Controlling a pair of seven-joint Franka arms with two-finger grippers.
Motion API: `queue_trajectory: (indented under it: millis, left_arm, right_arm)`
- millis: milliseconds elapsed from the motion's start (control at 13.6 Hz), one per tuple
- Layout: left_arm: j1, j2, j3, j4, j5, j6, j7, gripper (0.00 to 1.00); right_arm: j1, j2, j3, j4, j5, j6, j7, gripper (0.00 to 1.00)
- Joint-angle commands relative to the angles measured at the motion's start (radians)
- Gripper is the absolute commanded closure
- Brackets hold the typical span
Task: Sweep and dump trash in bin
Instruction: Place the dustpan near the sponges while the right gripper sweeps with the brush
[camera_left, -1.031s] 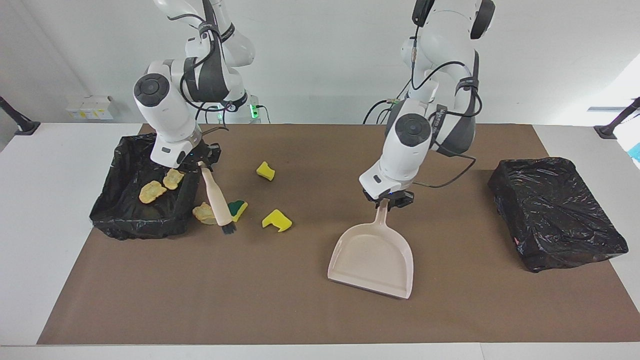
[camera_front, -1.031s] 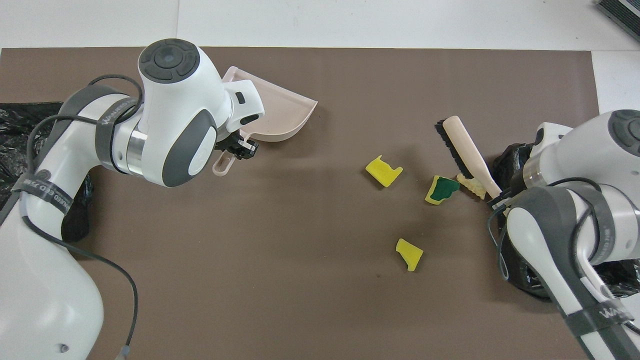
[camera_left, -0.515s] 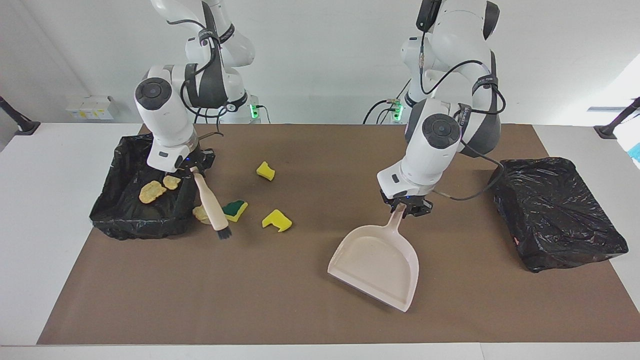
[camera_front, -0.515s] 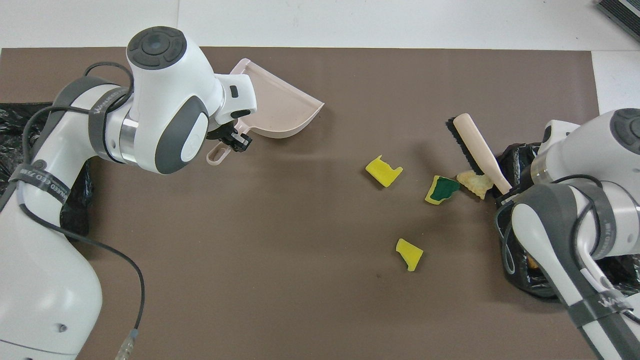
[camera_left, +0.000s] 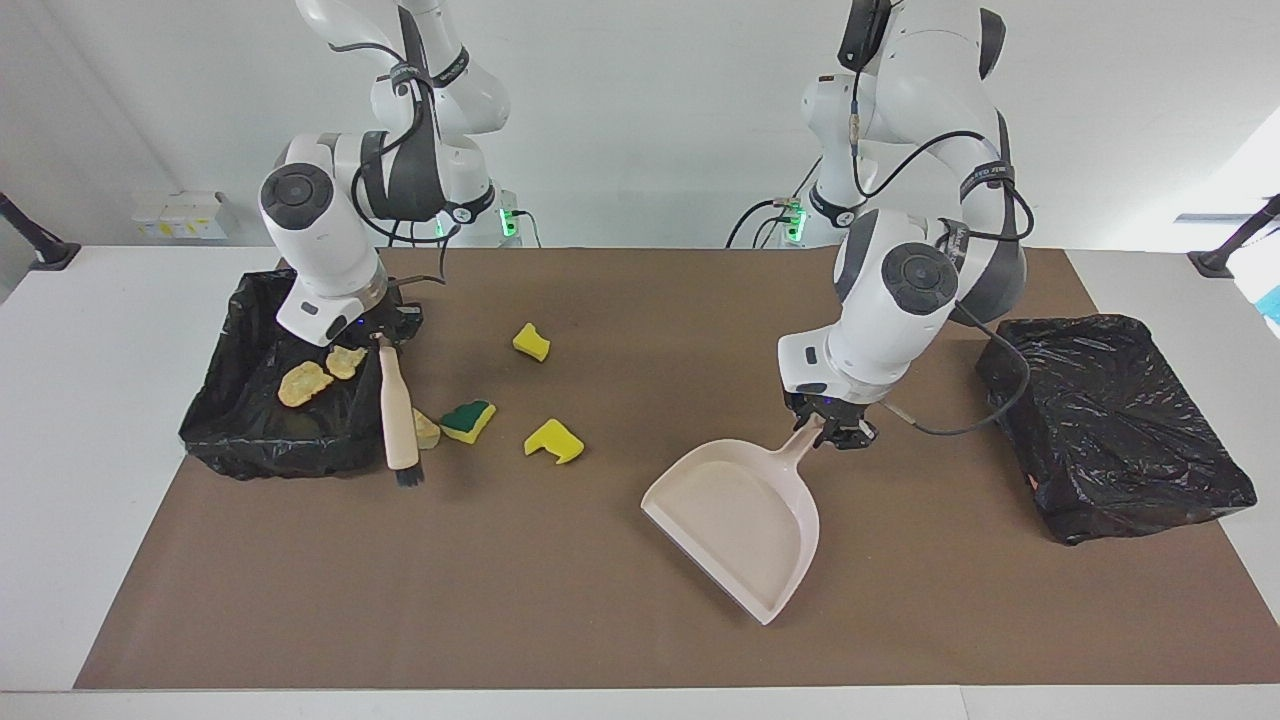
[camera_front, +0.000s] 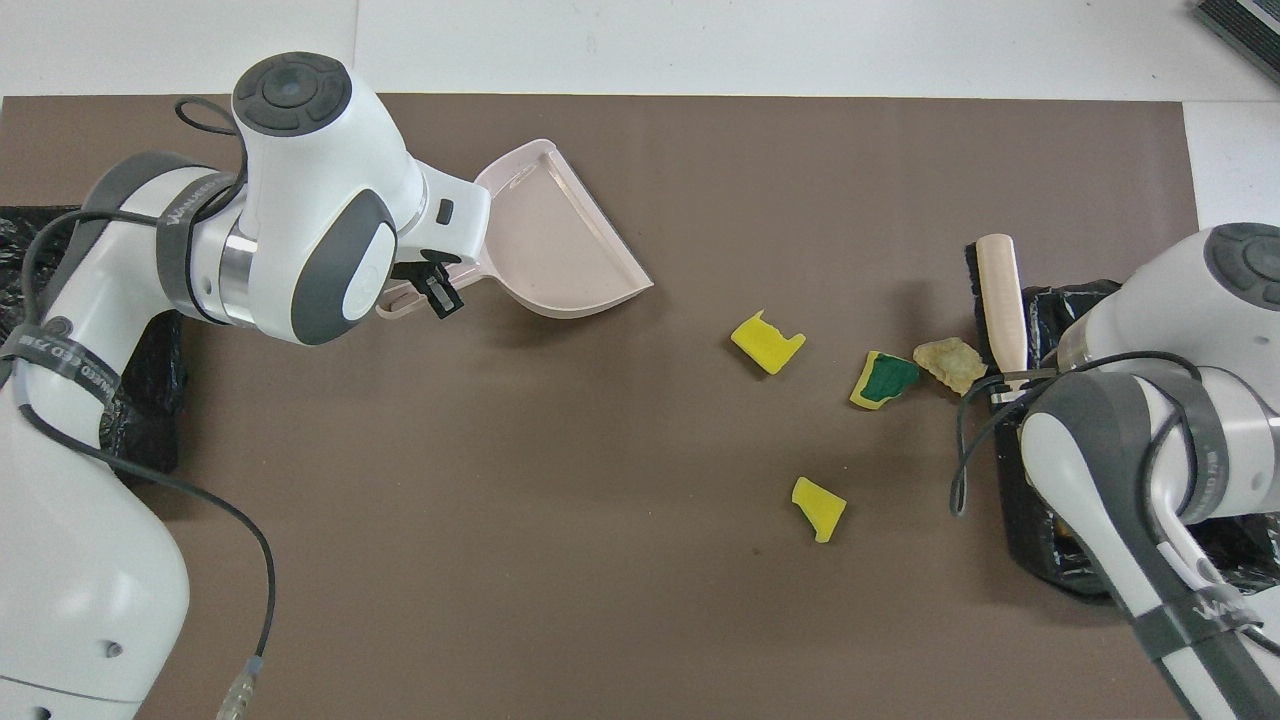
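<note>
Facing view: a brown mat (camera_left: 560, 600) covers a white table (camera_left: 90, 420) before a pale wall (camera_left: 650, 110). Left gripper (camera_left: 832, 432) clamps the dustpan (camera_left: 735, 520) handle; right gripper (camera_left: 385, 335) clamps the brush (camera_left: 397, 410). Trash (camera_left: 553, 440) lies at the brush's three o'clock, two chunks (camera_left: 318, 372) in the bin (camera_left: 255, 440).

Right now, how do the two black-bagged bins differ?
The bin at the right arm's end is open and holds two tan-brown chunks; the bin at the left arm's end shows only black bag across its top, no scraps visible. The first has the brush beside it; nothing lies against the second. Both are lined in black plastic.
</note>
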Motion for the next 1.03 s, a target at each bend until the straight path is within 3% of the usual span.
queue_trajectory:
  millis: [0,147,663,957]
  left_arm:
    - [-0.007,-0.090,0.002,-0.140,0.022,0.037,0.040,1.00]
    - [-0.008,-0.112,0.002,-0.189,0.022,0.079,0.037,1.00]
    - [-0.005,-0.125,0.002,-0.217,0.022,0.093,0.051,1.00]
    - [-0.004,-0.127,0.005,-0.218,0.034,0.084,0.178,1.00]
  right_arm:
    - [0.070,-0.019,0.007,-0.028,-0.040,-0.074,0.262,1.00]
    - [0.112,0.013,0.011,-0.030,-0.048,-0.107,0.405,1.00]
    - [0.192,0.122,0.015,-0.013,-0.093,-0.104,0.436,1.00]
    - [0.248,0.158,0.035,0.059,0.097,-0.096,0.300,1.00]
